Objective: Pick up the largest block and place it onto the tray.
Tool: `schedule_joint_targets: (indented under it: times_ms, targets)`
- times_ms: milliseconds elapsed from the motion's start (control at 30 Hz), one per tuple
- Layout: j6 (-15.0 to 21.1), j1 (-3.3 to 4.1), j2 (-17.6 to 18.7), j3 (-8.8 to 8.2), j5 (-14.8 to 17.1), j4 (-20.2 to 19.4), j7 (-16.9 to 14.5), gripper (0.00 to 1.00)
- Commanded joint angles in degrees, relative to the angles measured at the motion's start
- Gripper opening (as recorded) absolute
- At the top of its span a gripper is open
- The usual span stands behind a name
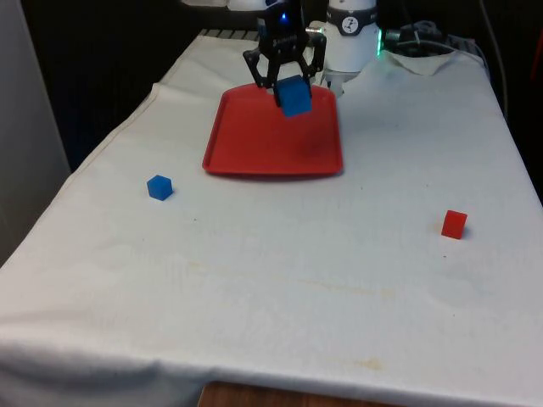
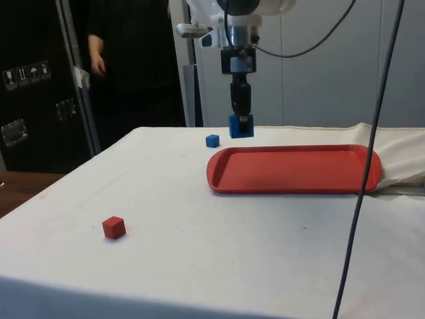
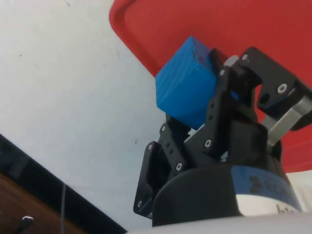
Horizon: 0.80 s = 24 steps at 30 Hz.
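We judge the block [image 1: 295, 96] to be light and stiff, probably wood or hard plastic: it hangs in the tool [image 1: 285, 85] without sagging and keeps its edges crisp. Its faces look smooth, so it could slide or twist if the clamp were loose, and in the wrist view it already sits skewed between the fingers [image 3: 218, 105], one corner jutting out past them. The best hold, in our view, is across two opposite flat faces near the middle, square to the fingers; a grip on corners or edges would let it pivot. Nothing about it looks fragile, so a short drop should do it no harm. The tool is clamped on the block and holds it clear above the tray [image 1: 254, 153], near the tray's rim on the side away from its centre; in the side view the block hangs just over that rim. The block is a plain, saturated blue cube with flat matt sides and sharp corners, clearly bigger than the blue cube [image 1: 159, 187] and the red cube [image 1: 454, 224], which both lie on the worktop [image 1: 280, 280] well apart from the tool. The tray below the tool is red, shallow and rounded at its corners.
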Motion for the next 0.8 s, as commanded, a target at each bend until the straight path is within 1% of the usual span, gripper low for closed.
schedule_joint_targets:
  times_ms: [0, 33, 67, 233, 267, 300, 400, 533, 567, 600, 633, 767]
  targets:
    - [0.29, 0.0, -0.06, 0.0, -0.4, -0.29, 0.06, 0.0]
    - [1.78, 0.06, -0.17, -0.34, -2.35, -1.03, 0.97, 0.0]
    - [2.35, 0.06, -0.34, -0.4, -3.21, -1.55, 1.2, 0.0]
    - [3.67, 0.0, -0.69, -0.52, -5.44, -2.98, 2.06, 0.0]
    - [2.18, -0.06, -0.57, -0.17, -3.72, -2.18, 0.97, 0.0]
    - [3.9, 0.0, -0.69, -0.52, -5.84, -3.27, 2.23, 0.0]
    - [4.87, 0.06, -0.69, -0.46, -7.33, -4.13, 3.04, 0.0]
    - [6.19, 0.11, -0.57, -0.23, -8.48, -4.93, 4.07, 0.0]
    - [4.64, -0.06, -0.63, 0.06, -6.99, -4.3, 2.86, 0.0]
    - [6.65, 0.11, -0.52, -0.11, -8.71, -5.16, 4.24, 0.0]
    - [7.79, 0.11, -0.4, 0.11, -9.05, -5.73, 4.64, 0.0]
    - [10.2, 0.17, -0.17, 0.4, -9.68, -6.88, 5.27, 0.0]
